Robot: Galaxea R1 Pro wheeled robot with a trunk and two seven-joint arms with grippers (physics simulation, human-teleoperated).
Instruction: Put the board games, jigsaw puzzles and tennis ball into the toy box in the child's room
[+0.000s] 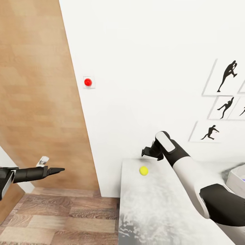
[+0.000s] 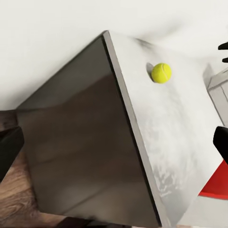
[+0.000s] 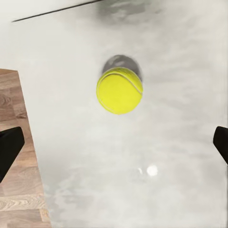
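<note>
From the head we see the tennis ball on the desk near its far corner, our right claw poised at its twelve o'clock; our left claw hangs over the floor, spread open. The left wrist adds the desk's dark side. The right wrist shows spread-apart tips flanking the ball; we should descend centred.
</note>
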